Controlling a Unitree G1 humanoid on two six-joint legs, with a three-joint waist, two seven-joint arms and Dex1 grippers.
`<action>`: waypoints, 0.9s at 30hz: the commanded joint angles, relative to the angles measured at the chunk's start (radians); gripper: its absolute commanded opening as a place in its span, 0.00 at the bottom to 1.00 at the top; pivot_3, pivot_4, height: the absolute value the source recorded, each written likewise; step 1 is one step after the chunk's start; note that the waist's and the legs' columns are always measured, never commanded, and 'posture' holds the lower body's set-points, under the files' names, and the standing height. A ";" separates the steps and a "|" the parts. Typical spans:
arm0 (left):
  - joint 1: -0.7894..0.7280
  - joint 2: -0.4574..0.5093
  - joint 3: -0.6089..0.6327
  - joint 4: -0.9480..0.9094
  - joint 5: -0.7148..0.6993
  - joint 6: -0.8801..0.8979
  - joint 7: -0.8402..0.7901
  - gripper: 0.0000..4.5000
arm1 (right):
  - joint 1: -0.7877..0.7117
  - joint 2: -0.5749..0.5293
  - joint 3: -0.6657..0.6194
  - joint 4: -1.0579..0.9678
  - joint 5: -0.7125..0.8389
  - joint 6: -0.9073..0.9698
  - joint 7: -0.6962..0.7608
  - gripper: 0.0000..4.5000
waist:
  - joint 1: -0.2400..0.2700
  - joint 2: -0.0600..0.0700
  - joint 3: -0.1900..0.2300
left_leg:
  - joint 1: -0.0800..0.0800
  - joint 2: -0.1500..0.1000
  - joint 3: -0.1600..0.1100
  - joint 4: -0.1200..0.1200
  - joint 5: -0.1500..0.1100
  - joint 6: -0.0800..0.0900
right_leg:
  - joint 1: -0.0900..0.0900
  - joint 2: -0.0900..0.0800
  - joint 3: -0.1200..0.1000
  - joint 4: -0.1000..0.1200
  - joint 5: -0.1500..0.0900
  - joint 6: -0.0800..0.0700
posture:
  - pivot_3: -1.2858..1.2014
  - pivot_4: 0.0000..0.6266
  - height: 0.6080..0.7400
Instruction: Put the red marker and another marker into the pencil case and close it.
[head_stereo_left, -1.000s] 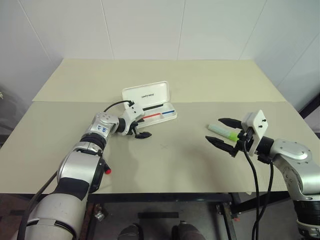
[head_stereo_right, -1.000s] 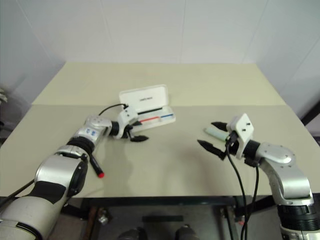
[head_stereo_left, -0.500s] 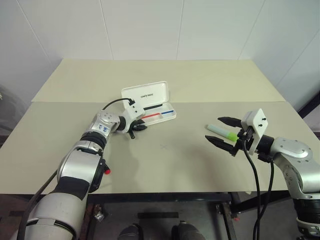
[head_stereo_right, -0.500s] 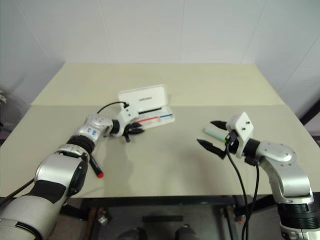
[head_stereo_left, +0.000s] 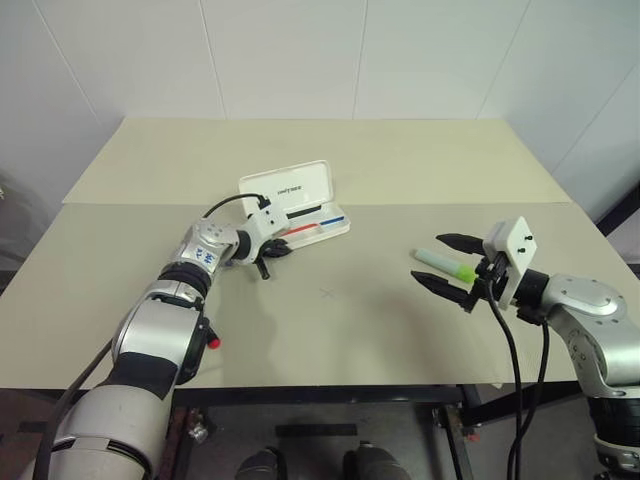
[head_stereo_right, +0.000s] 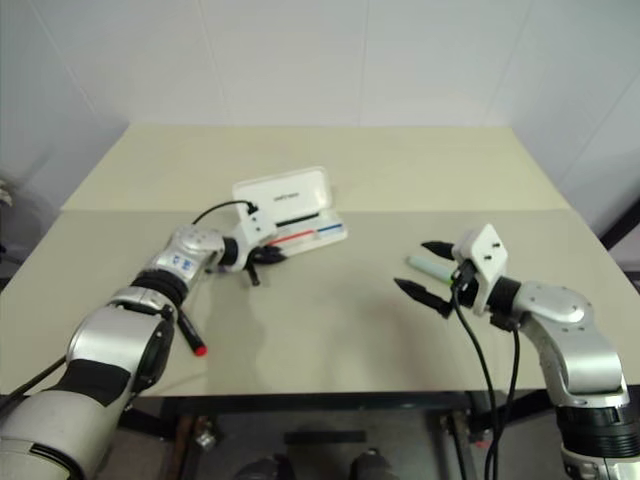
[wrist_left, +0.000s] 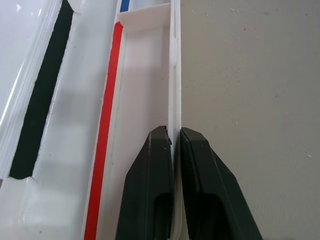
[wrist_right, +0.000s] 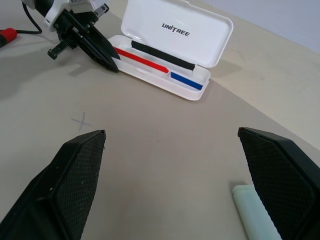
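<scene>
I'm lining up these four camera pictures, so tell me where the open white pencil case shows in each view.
Left eye view: pencil case left of centre, lid up, beside the left end effector.
Right eye view: left of centre, same pose.
Left wrist view: close up, its front wall pinched between the black fingers.
Right wrist view: upper middle, beyond the open right end effector.
Shared landmark: the red stripe inside the case.
</scene>
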 joint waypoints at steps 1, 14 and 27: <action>-0.033 0.046 0.024 -0.049 -0.027 -0.082 -0.064 0.00 | -0.013 -0.031 -0.039 0.008 0.019 -0.013 0.022 1.00 | 0.000 0.000 0.000 | 0.000 0.000 0.000 -0.001 0.000 0.000 | 0.000 0.000 0.000 0.000 0.000 0.000 | 0.52 0.24 1.00; 0.165 0.098 0.016 -0.575 -0.194 -0.055 -0.409 0.00 | -0.002 -0.154 -0.095 0.113 0.140 -0.048 0.317 1.00 | 0.005 0.000 0.001 | -0.005 0.000 0.001 0.000 0.000 -0.002 | -0.002 -0.001 -0.001 -0.005 0.000 0.000 | 0.52 0.24 1.00; 0.497 0.093 -0.080 -1.188 -0.178 0.271 -0.329 0.00 | -0.037 -0.179 -0.060 0.252 0.080 -0.192 0.446 1.00 | 0.003 0.001 0.001 | 0.000 0.000 -0.002 0.002 0.000 0.000 | 0.002 0.000 0.007 0.001 0.000 0.000 | 0.52 0.24 1.00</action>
